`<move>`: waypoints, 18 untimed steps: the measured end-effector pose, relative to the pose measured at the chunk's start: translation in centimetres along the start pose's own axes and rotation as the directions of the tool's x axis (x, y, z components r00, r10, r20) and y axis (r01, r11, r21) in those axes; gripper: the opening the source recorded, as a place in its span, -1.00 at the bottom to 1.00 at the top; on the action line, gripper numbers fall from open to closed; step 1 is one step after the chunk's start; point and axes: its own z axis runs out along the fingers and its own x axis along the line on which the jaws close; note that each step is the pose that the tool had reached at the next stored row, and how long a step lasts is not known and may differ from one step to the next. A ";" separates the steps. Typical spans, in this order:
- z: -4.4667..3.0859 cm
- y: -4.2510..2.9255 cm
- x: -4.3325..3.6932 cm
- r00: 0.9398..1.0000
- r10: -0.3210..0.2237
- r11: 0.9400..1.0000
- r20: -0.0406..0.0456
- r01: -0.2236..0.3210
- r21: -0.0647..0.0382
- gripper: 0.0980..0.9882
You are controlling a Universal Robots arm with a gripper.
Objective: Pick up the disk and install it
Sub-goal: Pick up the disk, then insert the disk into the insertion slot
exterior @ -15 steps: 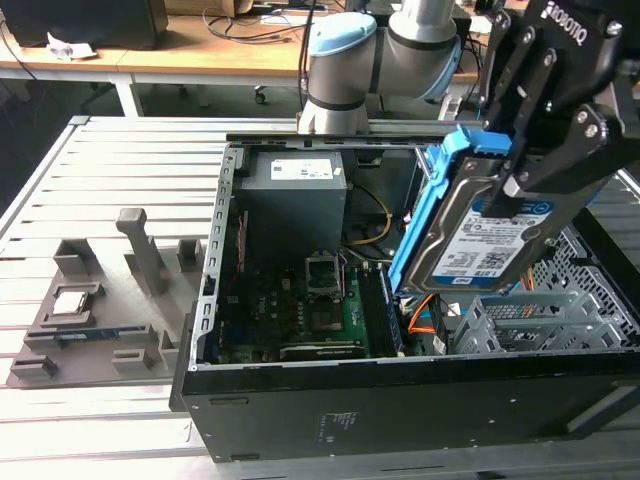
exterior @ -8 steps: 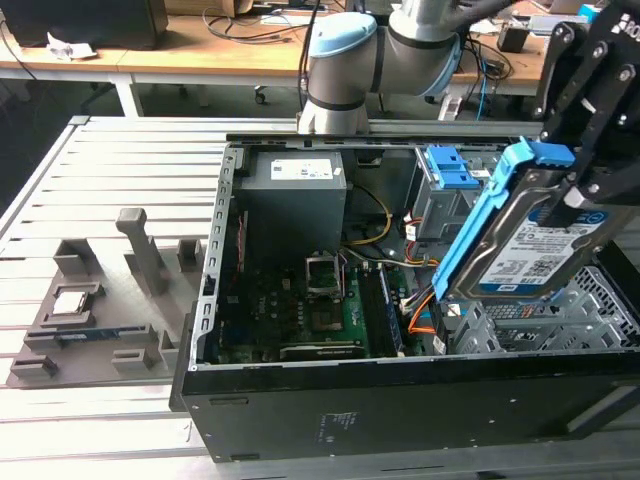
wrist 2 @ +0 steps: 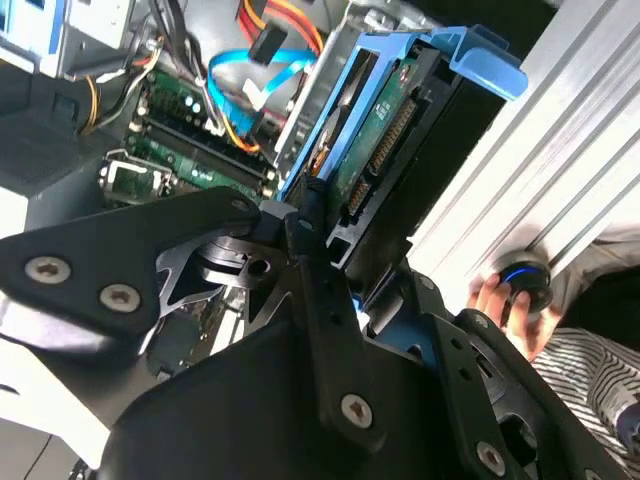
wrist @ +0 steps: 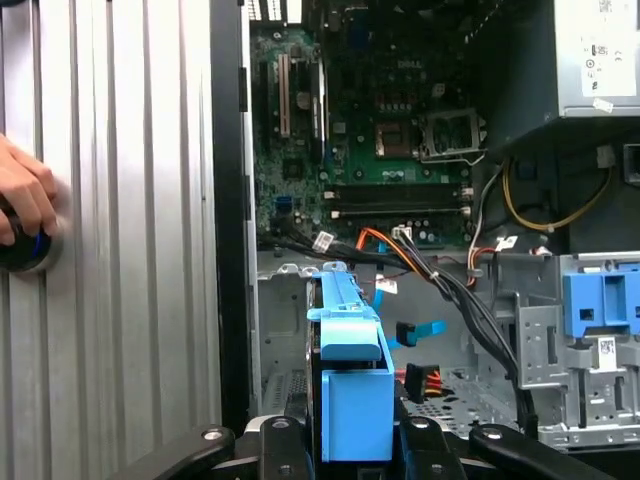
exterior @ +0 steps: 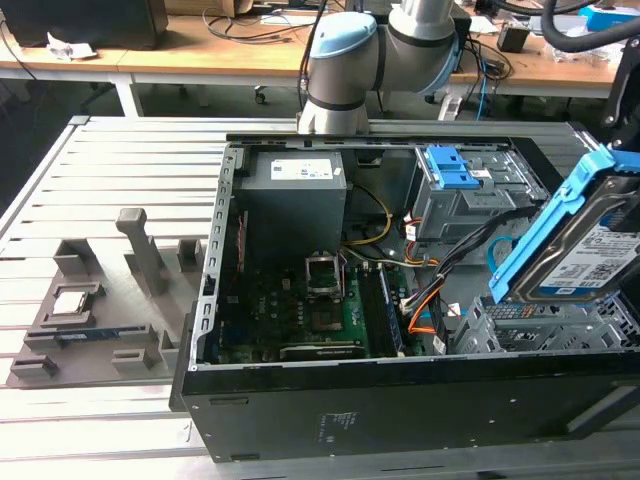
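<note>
Exterior view's left: grey slotted fixture tray [exterior: 60, 340] sits on the ribbed aluminium bench [exterior: 100, 420]. Centre: open black computer case [exterior: 400, 420], side panel off so the bays can be reached. Exterior view's right: silver rectangular disk in blue plastic rails [exterior: 585, 245], tilted over the grey metal drive cage [exterior: 530, 320]. The gripper [wrist: 350, 440] is clamped on its sides, probably to feed it in edge-first.

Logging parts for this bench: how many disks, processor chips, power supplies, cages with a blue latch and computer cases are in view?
Disk, gripped in the claw: 1
Processor chip: 1
Power supply: 1
Cage with blue latch: 1
Computer case: 1
Total: 5
</note>
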 end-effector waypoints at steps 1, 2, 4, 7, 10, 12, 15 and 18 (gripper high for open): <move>0.00 -0.09 -0.01 1.000 0.000 1.000 0.000 0.000 0.000 -0.40; 0.00 -0.09 -0.01 1.000 0.000 1.000 0.000 0.000 0.000 -0.40; -0.01 -0.09 -0.01 1.000 0.000 1.000 -0.001 0.000 0.000 -0.40; -0.01 -0.10 -0.01 1.000 0.000 1.000 -0.001 0.000 0.000 -0.40; -0.01 -0.11 -0.01 1.000 0.000 1.000 -0.001 0.000 0.000 -0.40; -0.01 -0.11 -0.01 1.000 0.000 1.000 -0.001 0.000 0.000 -0.40; 0.28 -0.13 -0.02 1.000 0.000 1.000 -0.001 0.000 0.000 -0.40; 0.69 -0.14 -0.03 1.000 -0.002 1.000 -0.001 0.002 0.000 -0.40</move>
